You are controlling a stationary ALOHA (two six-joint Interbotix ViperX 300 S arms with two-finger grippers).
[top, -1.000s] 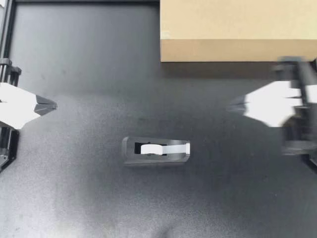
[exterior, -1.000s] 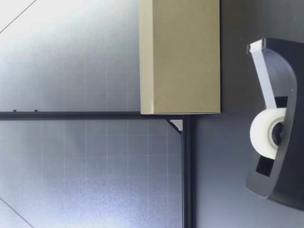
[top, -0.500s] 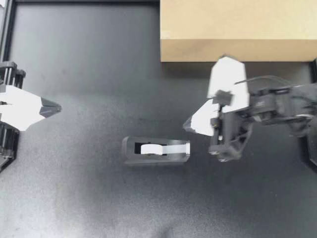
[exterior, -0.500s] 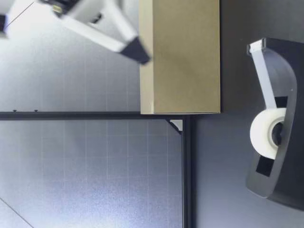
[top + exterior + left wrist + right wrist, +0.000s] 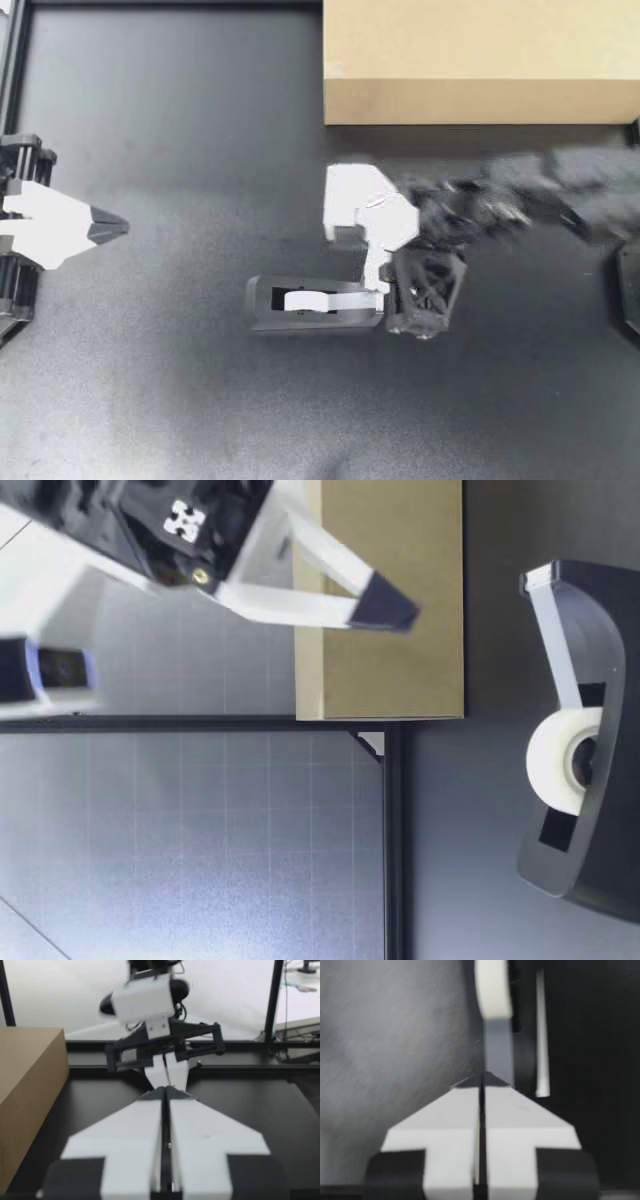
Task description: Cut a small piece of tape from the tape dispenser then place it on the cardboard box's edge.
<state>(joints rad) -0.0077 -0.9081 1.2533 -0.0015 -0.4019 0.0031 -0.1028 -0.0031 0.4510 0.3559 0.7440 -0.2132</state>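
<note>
A: How far along is the tape job?

B: Barely begun, I'd judge. The dispenser (image 5: 315, 322) stands about mid-table, well apart from the box (image 5: 480, 60), which sits at the table's (image 5: 180, 120) far edge toward the right corner. The strip (image 5: 350, 297) runs from the roll (image 5: 300, 300) to the cutter end, uncut as far as I can see. No tape shows on the box's edge.

A: Where are the grippers?

B: My right gripper (image 5: 376, 288) is over the cutter end. Its wrist view shows the two fingers pressed together with only a hairline between them and nothing held. The strip lies just ahead of the tips. From table height it hangs above the dispenser, clear of it. My left gripper (image 5: 110, 228) sits by the left edge, fingers likewise closed on nothing, well apart from the dispenser and the box.

A: So what's left?

B: All of it, in my view. Part the right fingers, take the strip's free end, pull a short length and tear it on the cutter. Then carry it to the box and press it on the edge. The left may need to steady the dispenser, which looks light enough to slide when pulled.
</note>
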